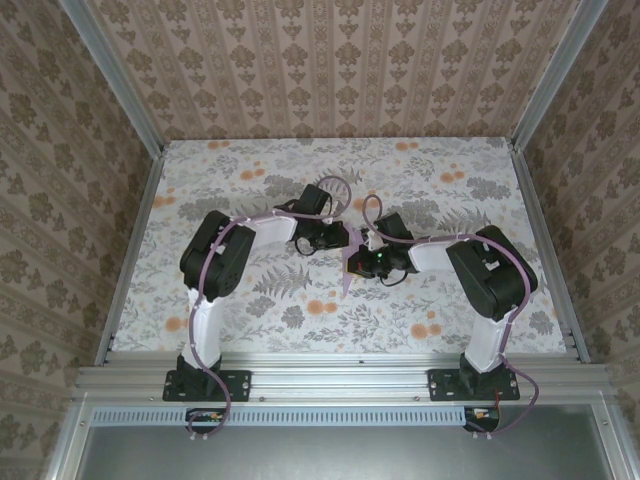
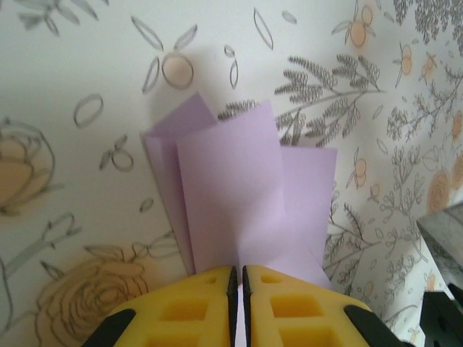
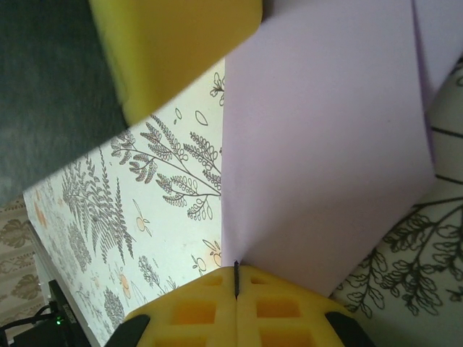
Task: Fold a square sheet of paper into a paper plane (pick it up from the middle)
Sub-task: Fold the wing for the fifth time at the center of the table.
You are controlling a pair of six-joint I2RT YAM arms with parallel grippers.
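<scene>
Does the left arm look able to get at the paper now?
Probably yes: the left claw is slightly open over the paper, nothing between them; the right claw pinches it.

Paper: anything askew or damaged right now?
No tears visible. The lilac paper, pinched by the right claw, has its folded layers fanned out unevenly in the left wrist view, edges not lining up. Otherwise nothing stands out.

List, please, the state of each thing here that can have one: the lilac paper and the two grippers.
square sheet of paper: folded into overlapping layers, held by the right gripper.
left gripper: slightly open over the square sheet of paper.
right gripper: shut on the square sheet of paper.
</scene>
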